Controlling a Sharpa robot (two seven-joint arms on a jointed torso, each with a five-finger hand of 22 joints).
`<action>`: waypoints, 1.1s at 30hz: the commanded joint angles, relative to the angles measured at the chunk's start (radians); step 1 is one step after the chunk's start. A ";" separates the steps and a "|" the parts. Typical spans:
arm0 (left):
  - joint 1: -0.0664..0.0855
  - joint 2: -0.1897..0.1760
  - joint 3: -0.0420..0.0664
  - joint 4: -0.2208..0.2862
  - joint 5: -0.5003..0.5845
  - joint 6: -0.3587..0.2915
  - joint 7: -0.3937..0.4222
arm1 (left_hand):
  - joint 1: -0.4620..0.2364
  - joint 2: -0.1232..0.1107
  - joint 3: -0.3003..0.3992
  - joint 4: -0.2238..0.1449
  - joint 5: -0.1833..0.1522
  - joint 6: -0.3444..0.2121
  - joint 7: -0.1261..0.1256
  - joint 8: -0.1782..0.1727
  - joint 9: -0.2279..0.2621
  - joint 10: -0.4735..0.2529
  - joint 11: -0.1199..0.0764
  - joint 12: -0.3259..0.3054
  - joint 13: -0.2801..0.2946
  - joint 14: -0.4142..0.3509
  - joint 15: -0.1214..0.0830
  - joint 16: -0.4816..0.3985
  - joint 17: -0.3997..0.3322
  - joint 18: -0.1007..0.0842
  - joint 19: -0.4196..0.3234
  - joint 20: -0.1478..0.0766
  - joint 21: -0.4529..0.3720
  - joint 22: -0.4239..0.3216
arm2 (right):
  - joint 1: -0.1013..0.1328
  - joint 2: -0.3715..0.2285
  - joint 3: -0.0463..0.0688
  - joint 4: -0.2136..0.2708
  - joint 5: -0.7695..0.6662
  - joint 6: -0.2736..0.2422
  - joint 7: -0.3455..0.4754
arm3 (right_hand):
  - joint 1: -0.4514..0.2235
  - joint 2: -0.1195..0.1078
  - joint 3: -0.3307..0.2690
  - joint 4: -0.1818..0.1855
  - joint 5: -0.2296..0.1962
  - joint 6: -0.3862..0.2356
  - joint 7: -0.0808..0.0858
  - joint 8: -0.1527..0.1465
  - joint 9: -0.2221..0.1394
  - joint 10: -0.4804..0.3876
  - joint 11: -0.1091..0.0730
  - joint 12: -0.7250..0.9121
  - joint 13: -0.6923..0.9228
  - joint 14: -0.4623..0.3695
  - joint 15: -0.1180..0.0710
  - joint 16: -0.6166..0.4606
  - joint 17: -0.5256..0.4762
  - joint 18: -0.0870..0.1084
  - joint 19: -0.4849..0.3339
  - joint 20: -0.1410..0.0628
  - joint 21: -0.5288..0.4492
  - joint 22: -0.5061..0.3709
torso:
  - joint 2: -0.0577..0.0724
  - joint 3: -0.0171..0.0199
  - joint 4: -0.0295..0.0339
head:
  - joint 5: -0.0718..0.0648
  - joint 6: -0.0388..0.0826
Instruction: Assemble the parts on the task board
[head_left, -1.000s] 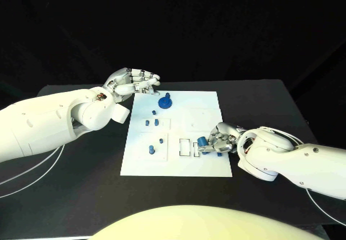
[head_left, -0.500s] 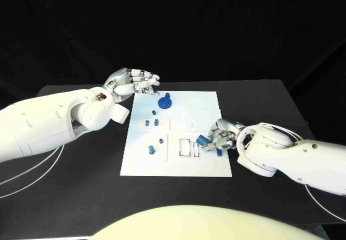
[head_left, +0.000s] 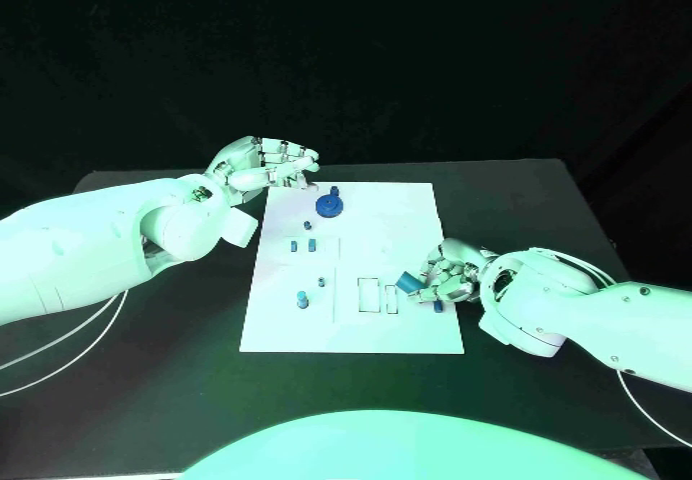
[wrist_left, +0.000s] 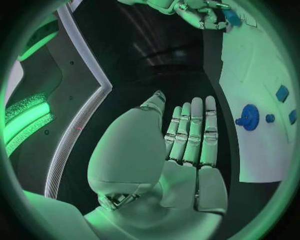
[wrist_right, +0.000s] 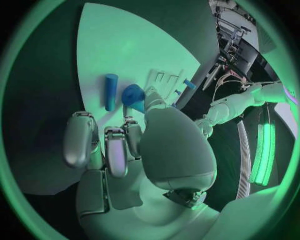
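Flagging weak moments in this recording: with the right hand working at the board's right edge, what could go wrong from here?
1. The right hand seems to pinch a blue part at its fingertips; so shallow a hold may slip.
2. A loose blue cylinder lies right beside those fingers on the task board; a nudge could roll it away.
3. The left hand hovers near the blue gear; drifting could knock it.

My left hand (wrist_left: 181, 150) off the board, fingers straight.
I hold nothing, fingers together over the dark worktop (wrist_left: 162, 65) beside the white task board (wrist_left: 256, 100). A blue gear (wrist_left: 250, 117) and small blue parts (wrist_left: 282, 93) sit there; my right hand (wrist_left: 200, 12) pinches a blue piece (wrist_left: 232, 17) at its far end.
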 joint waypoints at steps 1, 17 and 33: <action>0.000 0.002 0.001 0.001 -0.002 0.014 0.006 | -0.007 0.000 0.001 0.004 0.001 -0.009 0.020 0.003 -0.001 -0.003 0.001 0.007 -0.002 -0.006 -0.002 0.004 -0.001 0.004 0.008 0.000 -0.004 -0.001 | 0.009 -0.004 0.003 0.007 0.055 -0.043 0.016 | -0.040 -0.002 0.011 0.000 0.000 0.032 -0.023 0.006 0.003 0.008 0.002 0.003 0.009 0.089 -0.006 0.003 0.186 -0.012 0.004 -0.008 -0.001 0.177 | 0.000 -0.0001 0.0006 | -0.001 0.000; 0.000 0.002 0.001 -0.001 -0.005 0.014 0.007 | -0.007 0.000 0.001 0.004 0.001 -0.009 0.020 0.003 -0.001 -0.003 0.001 0.007 -0.002 -0.006 -0.002 0.004 -0.001 0.004 0.008 0.000 -0.004 -0.001 | 0.014 0.012 0.009 0.040 0.172 -0.035 0.051 | -0.079 -0.007 0.032 0.000 0.000 0.033 -0.023 0.008 0.003 0.009 0.002 0.001 0.012 0.090 -0.006 0.003 0.187 -0.011 0.003 -0.008 -0.004 0.176 | 0.001 -0.0007 0.0003 | 0.006 0.000; 0.000 0.003 0.001 0.001 -0.005 0.014 0.007 | -0.007 0.000 0.001 0.004 0.001 -0.009 0.020 0.003 -0.001 -0.003 0.001 0.007 -0.002 -0.006 -0.002 0.004 -0.001 0.004 0.008 0.000 -0.004 -0.001 | -0.004 0.081 0.006 0.017 0.192 -0.003 0.023 | -0.174 -0.016 0.067 0.001 -0.001 0.040 -0.026 0.023 0.010 0.009 0.000 -0.005 0.016 0.089 -0.007 0.002 0.186 -0.011 0.003 -0.008 -0.005 0.176 | 0.002 -0.0003 -0.0004 | 0.004 0.000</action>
